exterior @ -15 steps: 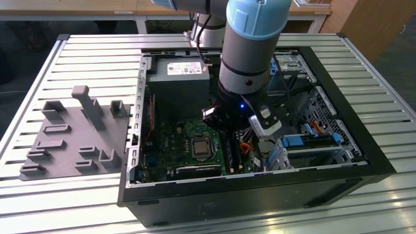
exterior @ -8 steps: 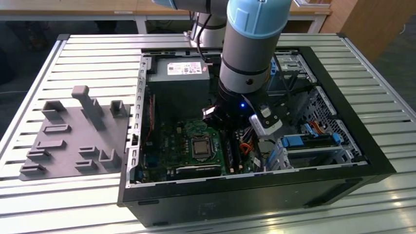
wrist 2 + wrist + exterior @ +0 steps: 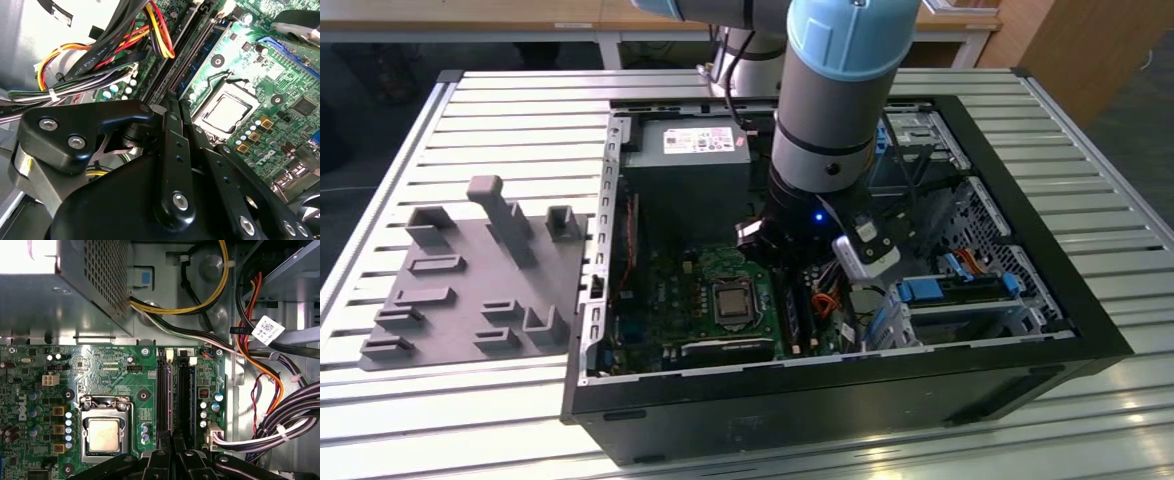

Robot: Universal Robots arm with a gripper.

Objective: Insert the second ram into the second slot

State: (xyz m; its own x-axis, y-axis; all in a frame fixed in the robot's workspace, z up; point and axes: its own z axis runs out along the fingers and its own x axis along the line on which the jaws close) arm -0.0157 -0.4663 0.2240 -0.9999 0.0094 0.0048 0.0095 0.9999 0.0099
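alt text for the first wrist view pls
The gripper hangs over the memory slots of a green motherboard, beside the filled processor socket. A metal power supply and bundled cables surround them.

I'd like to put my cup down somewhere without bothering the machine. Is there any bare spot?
Free: the slatted table behind the grey fixture plate, and its strip in front of the computer case. Crowded: inside the case, where the gripper sits over the memory slots beside cable bundles.
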